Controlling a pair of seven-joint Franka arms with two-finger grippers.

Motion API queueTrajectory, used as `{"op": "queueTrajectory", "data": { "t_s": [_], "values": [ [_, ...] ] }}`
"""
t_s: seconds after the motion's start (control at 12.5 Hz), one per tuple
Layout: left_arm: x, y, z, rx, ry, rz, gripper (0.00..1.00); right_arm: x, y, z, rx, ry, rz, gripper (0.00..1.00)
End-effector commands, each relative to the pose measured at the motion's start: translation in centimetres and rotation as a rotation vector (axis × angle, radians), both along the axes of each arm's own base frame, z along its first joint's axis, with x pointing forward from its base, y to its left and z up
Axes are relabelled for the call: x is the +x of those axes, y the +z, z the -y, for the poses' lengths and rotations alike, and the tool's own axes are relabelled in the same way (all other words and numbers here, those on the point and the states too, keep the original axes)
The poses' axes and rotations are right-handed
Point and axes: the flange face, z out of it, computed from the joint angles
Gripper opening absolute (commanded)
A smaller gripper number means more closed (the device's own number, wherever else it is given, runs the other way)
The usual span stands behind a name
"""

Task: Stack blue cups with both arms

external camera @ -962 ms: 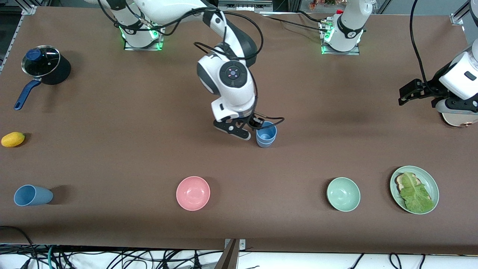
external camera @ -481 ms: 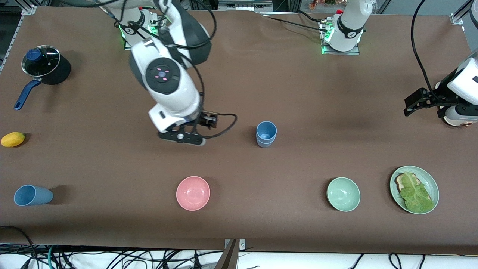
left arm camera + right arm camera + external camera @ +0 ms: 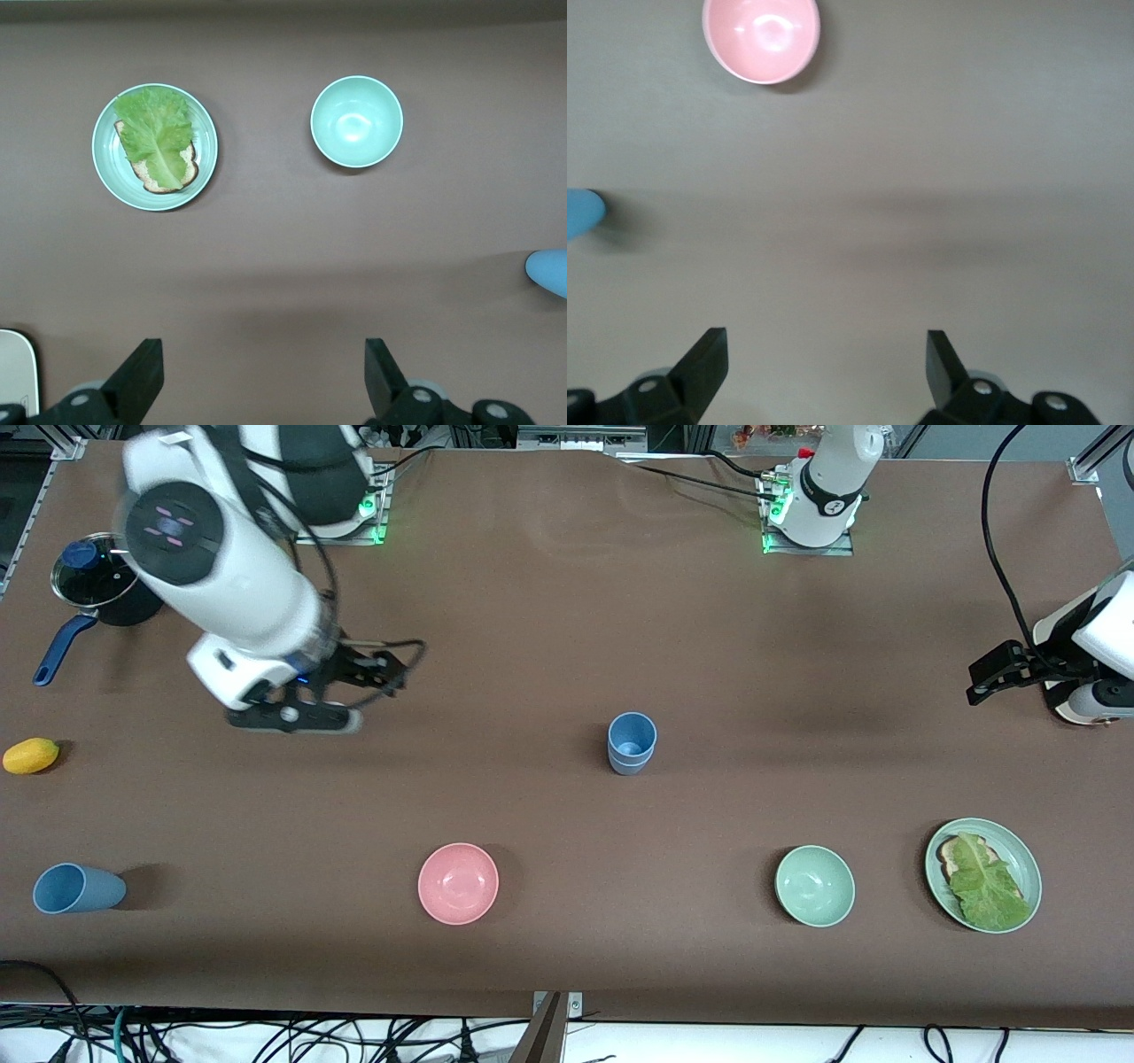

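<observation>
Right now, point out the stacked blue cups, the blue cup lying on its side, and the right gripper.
stacked blue cups (image 3: 631,744), front view, outer wall.
blue cup lying on its side (image 3: 78,888), front view, side wall.
right gripper (image 3: 376,675), front view, between fingertips.

Two blue cups (image 3: 632,743) stand upright, one nested inside the other, near the middle of the desk (image 3: 567,646), the sky-blue one seated in the duller one. A third blue cup (image 3: 77,888) lies on its side near the desk's front corner at the right arm's end.
</observation>
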Motion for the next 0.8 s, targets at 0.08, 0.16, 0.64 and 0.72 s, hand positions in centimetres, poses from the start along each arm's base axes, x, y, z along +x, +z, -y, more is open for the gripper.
{"op": "queueTrajectory", "data": {
  "t_s": [0.08, 0.16, 0.64, 0.72],
  "values": [
    [0.0, 0.0, -0.1, 0.008, -0.007, 0.007, 1.0, -4.7, 3.4, 10.0, 0.071, 0.014, -0.036, 0.99],
    [0.0, 0.0, -0.1, 0.008, -0.007, 0.005, 1.0, -5.3, 3.8, 11.6, 0.074, -0.005, -0.046, 0.99],
    [0.0, 0.0, -0.2, 0.009, -0.007, 0.004, 1.0, -4.8, 3.1, 13.5, 0.047, -0.039, -0.062, 1.0],
    [-0.1, 0.0, -0.2, 0.008, -0.007, 0.004, 1.0, -4.7, 2.8, 13.7, 0.021, -0.039, -0.063, 1.0]
  ]
}}
